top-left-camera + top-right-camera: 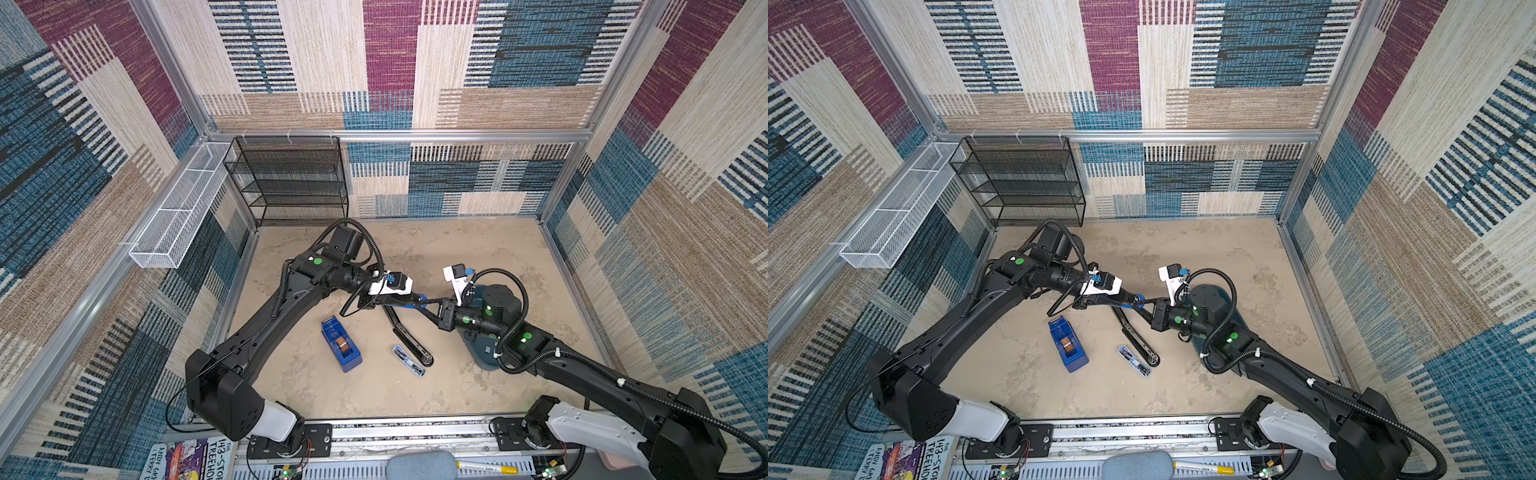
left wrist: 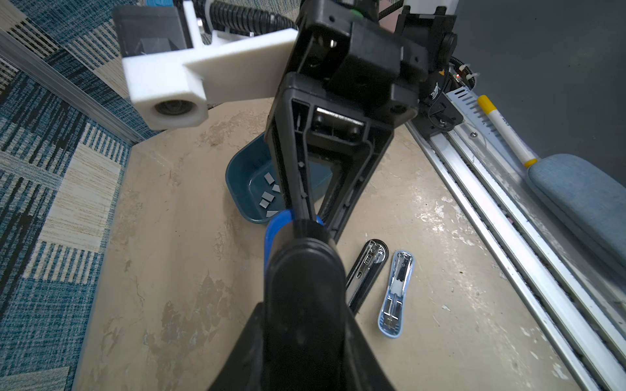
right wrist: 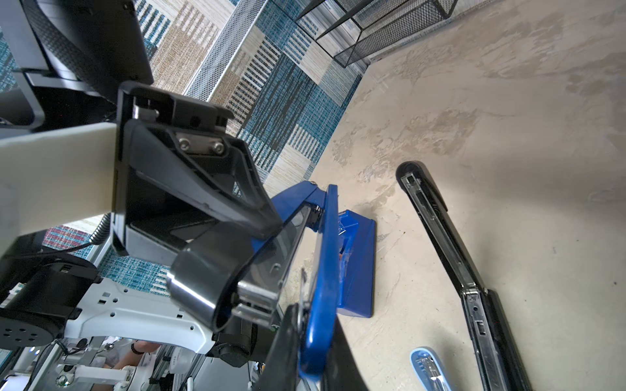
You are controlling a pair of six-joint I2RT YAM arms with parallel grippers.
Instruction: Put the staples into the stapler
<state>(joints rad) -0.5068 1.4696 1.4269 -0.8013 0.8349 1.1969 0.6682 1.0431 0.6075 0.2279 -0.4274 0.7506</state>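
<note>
Staples (image 2: pixel 267 196) lie loose in a teal bowl (image 1: pixel 482 357), right of centre in both top views. Left gripper (image 3: pixel 264 226) and right gripper (image 2: pixel 299 216) each clamp the blue stapler (image 3: pixel 323 257) at mid-frame.

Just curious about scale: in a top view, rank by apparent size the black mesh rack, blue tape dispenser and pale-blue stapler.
Largest to smallest:
1. rack
2. tape dispenser
3. pale-blue stapler
The gaps look plain, with no near ties.

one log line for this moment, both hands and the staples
left hand: shut on blue-and-black plastic stapler | right hand: shut on same stapler | small grey metal staple strips: in teal plastic bowl
</note>
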